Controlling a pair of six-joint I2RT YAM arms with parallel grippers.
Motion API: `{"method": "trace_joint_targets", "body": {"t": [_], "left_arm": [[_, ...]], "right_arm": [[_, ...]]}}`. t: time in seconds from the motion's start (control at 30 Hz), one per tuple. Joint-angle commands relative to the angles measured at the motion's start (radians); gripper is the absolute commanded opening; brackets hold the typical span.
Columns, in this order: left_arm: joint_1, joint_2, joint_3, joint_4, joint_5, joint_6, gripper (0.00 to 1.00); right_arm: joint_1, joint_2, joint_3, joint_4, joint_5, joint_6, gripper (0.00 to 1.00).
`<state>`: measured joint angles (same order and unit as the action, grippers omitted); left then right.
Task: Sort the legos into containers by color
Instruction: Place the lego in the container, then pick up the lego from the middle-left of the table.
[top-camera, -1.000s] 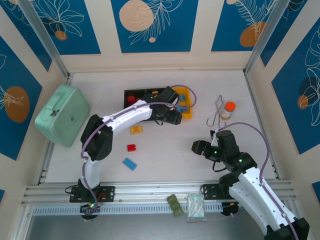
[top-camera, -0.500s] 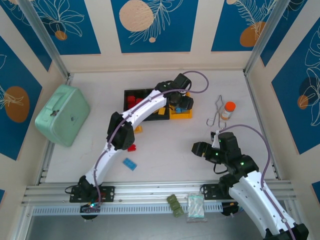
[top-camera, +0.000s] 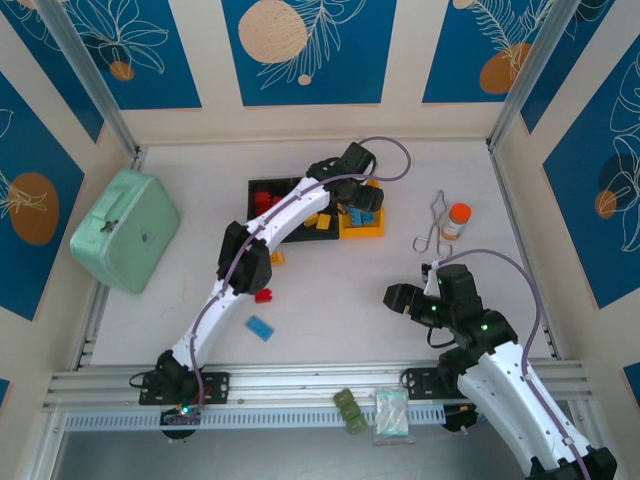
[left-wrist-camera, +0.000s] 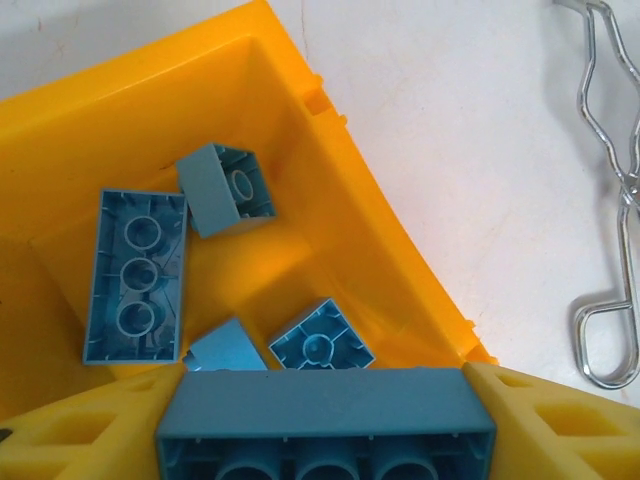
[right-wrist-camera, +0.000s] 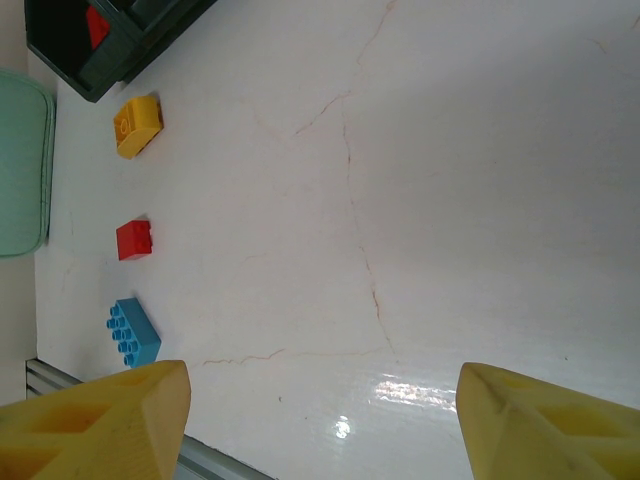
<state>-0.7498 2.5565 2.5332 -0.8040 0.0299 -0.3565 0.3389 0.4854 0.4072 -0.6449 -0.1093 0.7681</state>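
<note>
My left gripper (left-wrist-camera: 325, 425) hangs over the yellow container (left-wrist-camera: 330, 200), opening around a long light blue lego (left-wrist-camera: 325, 405) that spans from one yellow finger to the other. Several light blue legos (left-wrist-camera: 135, 275) lie inside that bin. From above, the left gripper (top-camera: 362, 200) is over the yellow bin (top-camera: 372, 230), with the two black containers (top-camera: 262, 186) to its left holding red and yellow bricks. Loose on the table are a yellow lego (top-camera: 275, 258), a red lego (top-camera: 264, 295) and a blue lego (top-camera: 261, 328). My right gripper (top-camera: 395, 297) stands open above bare table.
A bent wire clip (top-camera: 433, 225) and an orange-capped bottle (top-camera: 457, 220) stand right of the bins. The mint-green case (top-camera: 125, 228) lies at the far left. An olive block (top-camera: 350, 410) and a small packet (top-camera: 392, 415) rest on the near rail.
My left arm has reached farther back and right, carrying a light blue lego over the yellow bin. The right arm has not moved.
</note>
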Motion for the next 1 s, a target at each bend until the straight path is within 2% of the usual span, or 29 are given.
{"method": "trace_joint_targets", "body": {"t": [0.0, 0.13, 0.27, 0.37, 0.47, 0.6, 0.8, 0.97], "left_arm": [[0.002, 0.006, 0.038, 0.003, 0.037, 0.022, 0.69], [0.001, -0.024, 0.032, -0.015, 0.045, 0.025, 0.77], [-0.001, -0.069, 0.013, -0.031, 0.048, 0.031, 0.77], [-0.006, -0.149, -0.062, -0.026, 0.045, 0.030, 0.75], [-0.010, -0.287, -0.247, 0.030, 0.055, 0.020, 0.75], [-0.011, -0.518, -0.589, 0.144, 0.057, -0.011, 0.74], [-0.008, -0.872, -1.057, 0.243, 0.014, -0.071, 0.75], [0.001, -1.121, -1.351, 0.209, -0.059, -0.142, 0.75]], "right_arm": [[-0.005, -0.009, -0.017, -0.018, -0.024, 0.017, 0.71], [-0.005, -0.008, -0.016, -0.017, -0.026, 0.019, 0.71], [-0.004, -0.005, -0.010, -0.017, -0.029, 0.017, 0.71], [-0.002, -0.001, -0.001, -0.019, -0.032, 0.016, 0.71], [0.010, 0.014, 0.016, -0.022, -0.029, 0.007, 0.71], [0.061, 0.060, 0.044, 0.001, -0.008, -0.001, 0.70], [0.224, 0.203, 0.109, 0.084, 0.077, -0.013, 0.69], [0.359, 0.377, 0.187, 0.161, 0.145, -0.021, 0.69]]}}
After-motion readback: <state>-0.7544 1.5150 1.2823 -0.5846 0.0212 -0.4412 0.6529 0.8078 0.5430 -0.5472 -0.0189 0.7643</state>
